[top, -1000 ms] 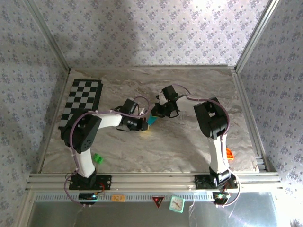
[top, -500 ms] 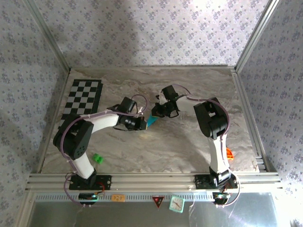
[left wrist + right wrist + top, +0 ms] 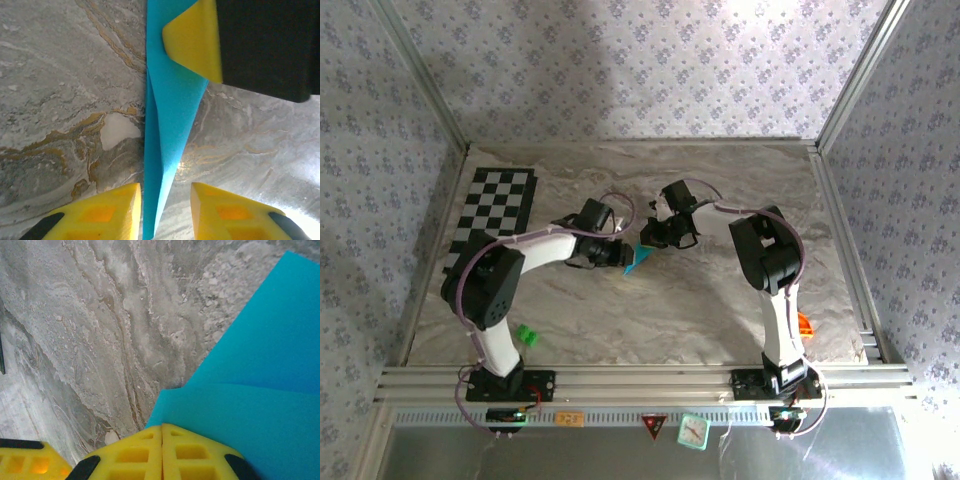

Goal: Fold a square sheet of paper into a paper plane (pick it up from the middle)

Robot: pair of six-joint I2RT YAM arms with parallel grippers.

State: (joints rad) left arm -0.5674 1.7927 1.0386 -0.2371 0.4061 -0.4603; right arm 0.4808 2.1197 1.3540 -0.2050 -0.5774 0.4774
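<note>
Plainly, the right gripper (image 3: 161, 432) had its ribbed yellow fingers pressed flat together on the broad end of the paper plane (image 3: 170, 115). The plane was a thin, smooth cyan dart with a centre crease, at the middle of the grey marbled worktop (image 3: 60, 100). The left gripper (image 3: 166, 192) stood parted, its yellow fingers either side of the plane's narrow end, not clamped on it. A checkerboard mat (image 3: 495, 215) lay at the far left corner, and a small green block (image 3: 526, 334) near the front left edge.
</note>
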